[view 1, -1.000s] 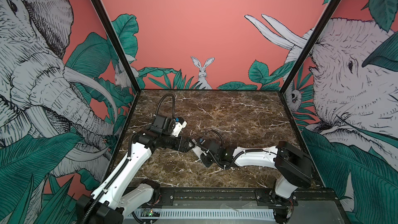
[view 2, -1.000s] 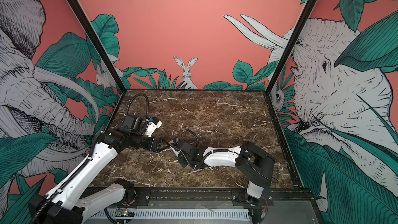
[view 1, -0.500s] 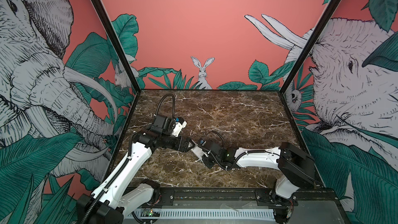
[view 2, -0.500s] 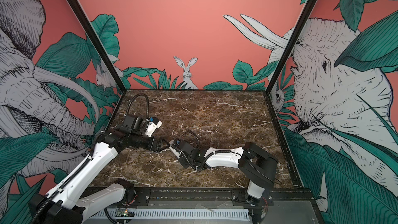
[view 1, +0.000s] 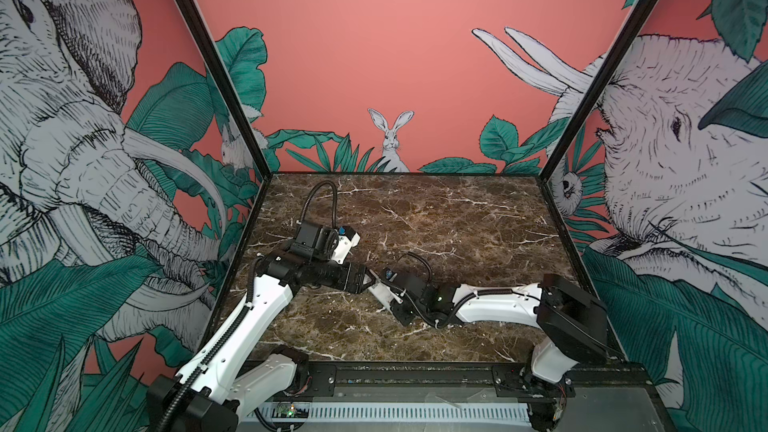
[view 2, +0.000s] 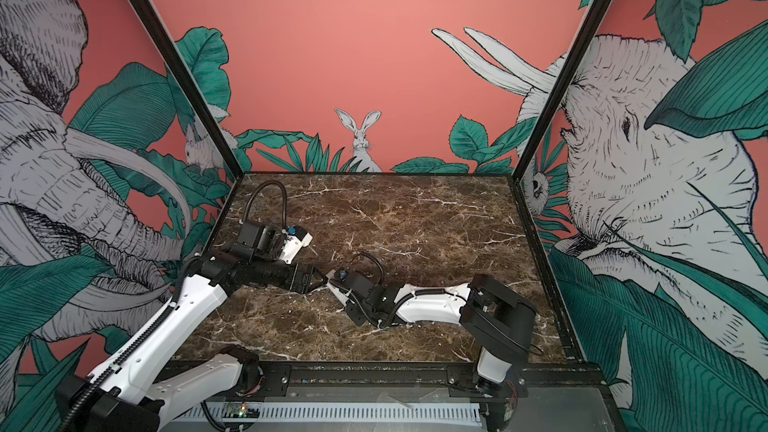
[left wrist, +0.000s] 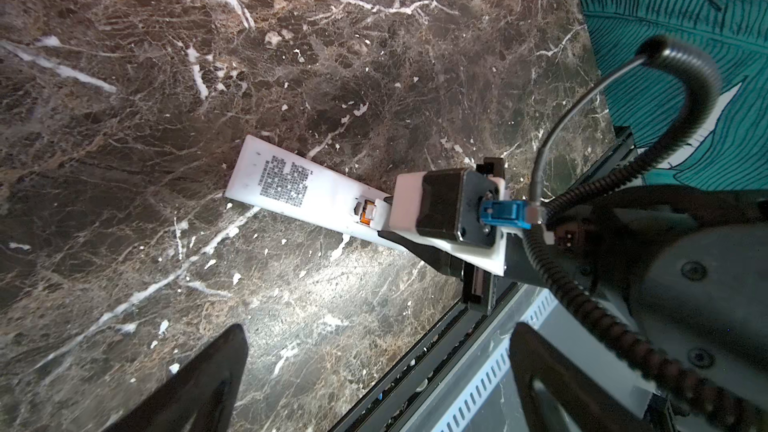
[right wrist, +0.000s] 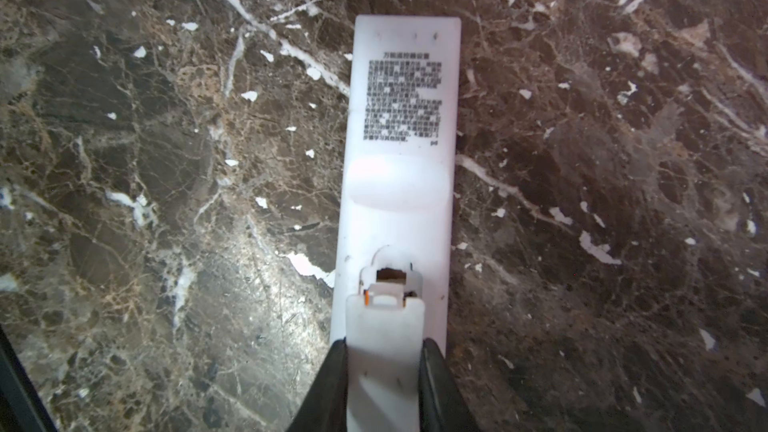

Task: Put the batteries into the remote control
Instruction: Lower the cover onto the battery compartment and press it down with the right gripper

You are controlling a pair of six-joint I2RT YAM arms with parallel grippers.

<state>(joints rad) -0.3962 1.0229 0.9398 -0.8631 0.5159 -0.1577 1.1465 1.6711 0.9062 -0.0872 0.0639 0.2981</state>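
Observation:
The remote control (right wrist: 399, 118) lies label side up on the marble table, and it also shows in the left wrist view (left wrist: 286, 184). My right gripper (right wrist: 384, 347) is shut on a small white cover (right wrist: 384, 322), which sits over the remote's battery bay. A sliver of an orange battery (right wrist: 367, 295) shows at the cover's front edge, and the left wrist view shows a battery (left wrist: 365, 218) there too. My left gripper (left wrist: 380, 330) stands open and holds nothing, hovering just off the remote's near end. In both top views the two grippers meet over the remote (view 1: 379, 290) (view 2: 337, 286).
The black front rail (left wrist: 436, 338) and a slotted white cable duct (left wrist: 490, 388) run close under my left gripper. The right arm's wrist camera and its looped cable (left wrist: 582, 139) stand above the remote. Printed walls enclose the table on three sides.
The right wrist has crept slightly away from the left gripper with the cover in its grip. The left arm has not visibly moved.

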